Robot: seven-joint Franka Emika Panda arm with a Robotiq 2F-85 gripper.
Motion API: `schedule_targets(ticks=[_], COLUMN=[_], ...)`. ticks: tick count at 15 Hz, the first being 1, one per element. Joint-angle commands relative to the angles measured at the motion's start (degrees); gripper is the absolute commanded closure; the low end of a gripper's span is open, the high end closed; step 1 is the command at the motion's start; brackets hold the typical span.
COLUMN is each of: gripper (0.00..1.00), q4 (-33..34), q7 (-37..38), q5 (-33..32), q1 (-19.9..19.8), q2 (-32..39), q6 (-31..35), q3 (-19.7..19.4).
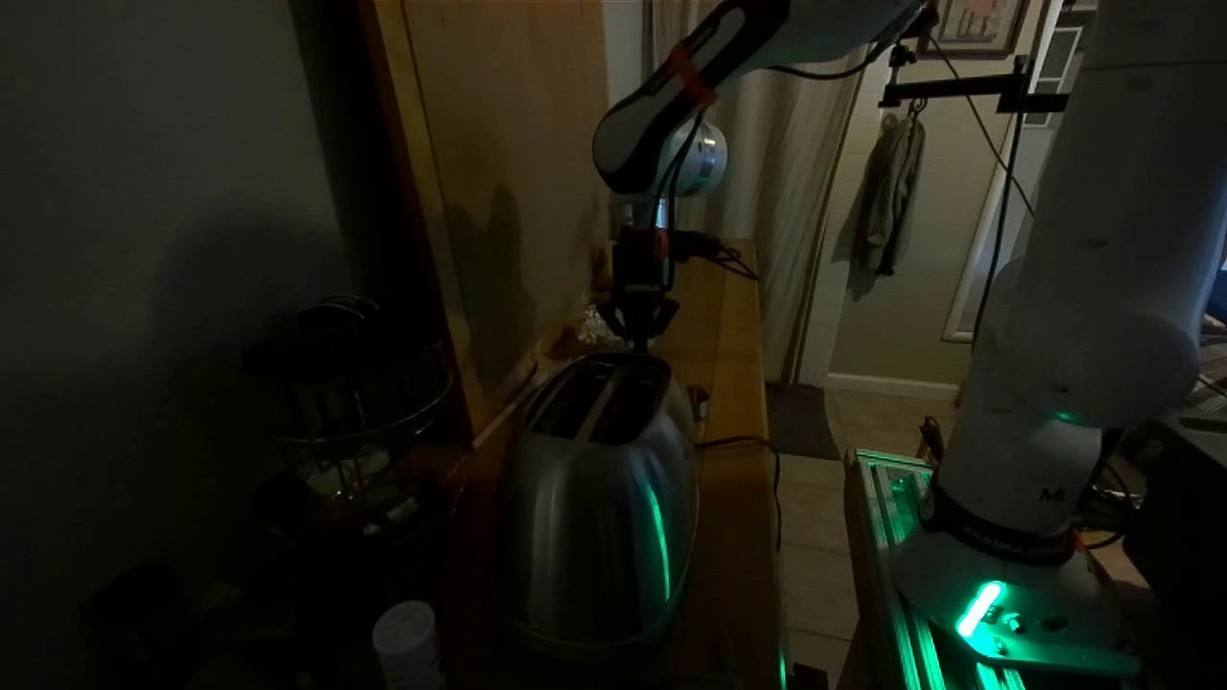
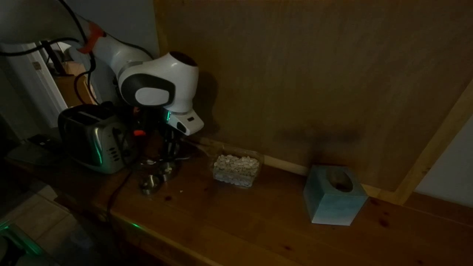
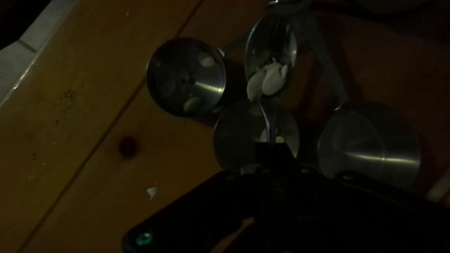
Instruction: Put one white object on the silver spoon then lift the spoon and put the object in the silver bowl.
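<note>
My gripper (image 3: 272, 149) is shut on the silver spoon, pinching its handle. It points down in both exterior views (image 1: 639, 331) (image 2: 170, 149). The spoon (image 3: 258, 52) extends away from the fingertips in the wrist view, with at least two flat white objects (image 3: 274, 80) in its hollow. The spoon's neck crosses over a middle silver bowl (image 3: 235, 140), which holds some white pieces. A left silver bowl (image 3: 186, 77) also holds a few white pieces. A right silver bowl (image 3: 372, 147) is partly hidden by the gripper. The bowls have handles. The scene is dark.
A clear container (image 2: 238, 177) heaped with white pieces stands by the wooden wall panel (image 2: 295, 74). A steel toaster (image 1: 604, 537) stands close to the gripper, its cord running over the table edge. A blue tissue box (image 2: 334, 199) stands farther along. A white fragment (image 3: 152, 192) lies on the table.
</note>
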Motion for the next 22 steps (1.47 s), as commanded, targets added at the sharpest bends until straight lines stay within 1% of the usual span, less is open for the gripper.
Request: schedule_targets(ticks=[1, 7, 8, 10, 12, 13, 14, 20, 22], gripper=[0.98, 0.98, 0.93, 0.93, 0.93, 0.98, 0.98, 0.98, 0.98], q4=[-1.54, -1.60, -0.34, -0.36, -0.37, -0.37, -1.20, -3.56, -4.50], q7=[-3.10, -4.62, -2.88, -3.22, -3.26, -3.27, -2.11, -2.35, -3.44], q5=[2.91, 6.69, 4.24, 4.72, 4.80, 4.81, 4.47, 7.97, 10.39], q1=[0.66, 1.24, 0.90, 1.02, 1.08, 1.09, 1.32, 2.03, 2.21], q2=[-2.48, -1.35, -0.80, -0.69, -0.68, -0.68, -0.46, 0.36, 0.28], q6=[2.53, 13.47, 10.07, 11.65, 11.82, 11.82, 14.42, 24.23, 26.39], q3=[0.73, 1.31, 1.07, 1.15, 1.16, 1.16, 1.43, 2.13, 2.44])
